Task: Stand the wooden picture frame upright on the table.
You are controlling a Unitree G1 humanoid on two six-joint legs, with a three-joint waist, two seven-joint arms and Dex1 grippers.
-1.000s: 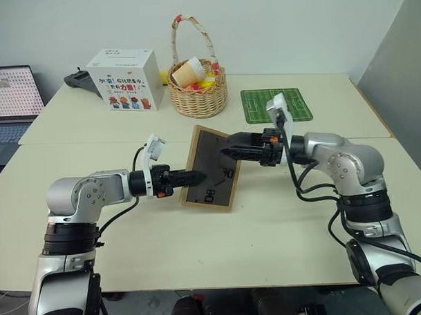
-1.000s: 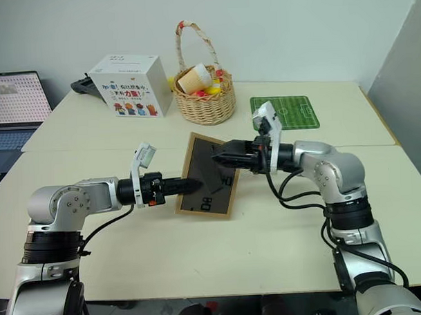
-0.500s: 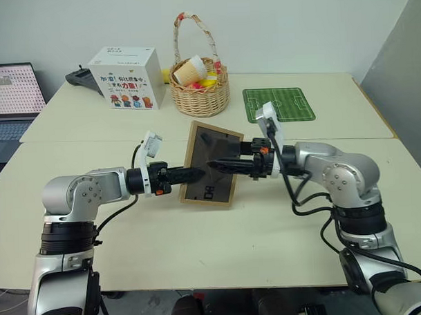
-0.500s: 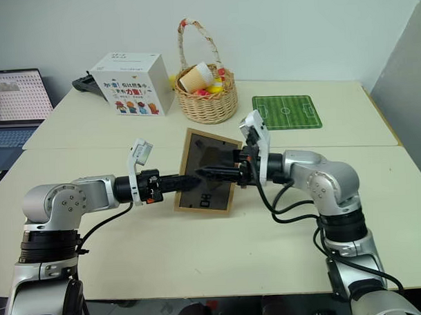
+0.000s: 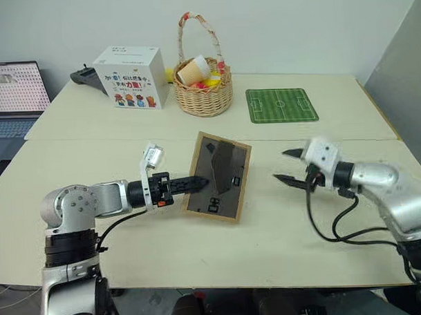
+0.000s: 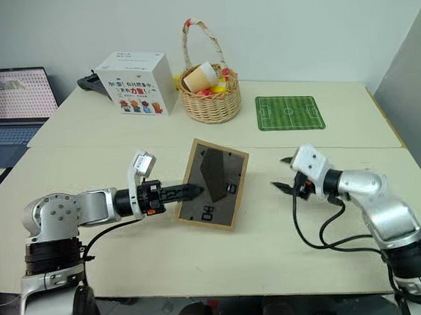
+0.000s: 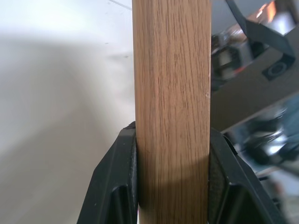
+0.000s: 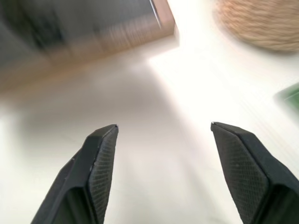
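Note:
The wooden picture frame (image 5: 218, 175) stands tilted near the middle of the table (image 5: 200, 254), its dark back and fold-out stand turned toward me and its lower edge at the tabletop. My left gripper (image 5: 197, 182) reaches in level from the left and is shut on the frame's left wooden border. In the left wrist view that light wood edge (image 7: 173, 93) sits clamped between the black fingers (image 7: 117, 186). My right gripper (image 5: 284, 166) hovers open to the right of the frame, well apart from it. Nothing lies between its pads (image 8: 100, 172).
At the back stand a wicker basket (image 5: 204, 88) with cups, a white printed box (image 5: 130, 77), a green football-pitch mat (image 5: 281, 104) and a black device (image 5: 86, 75). A laptop (image 5: 14, 95) sits at the far left. A seam (image 5: 92, 139) runs across the table behind the frame.
My right gripper has left the frame's back and pulled away to the right, open. The left gripper keeps its hold and has rolled, and the frame now stands steeper with its stand showing.

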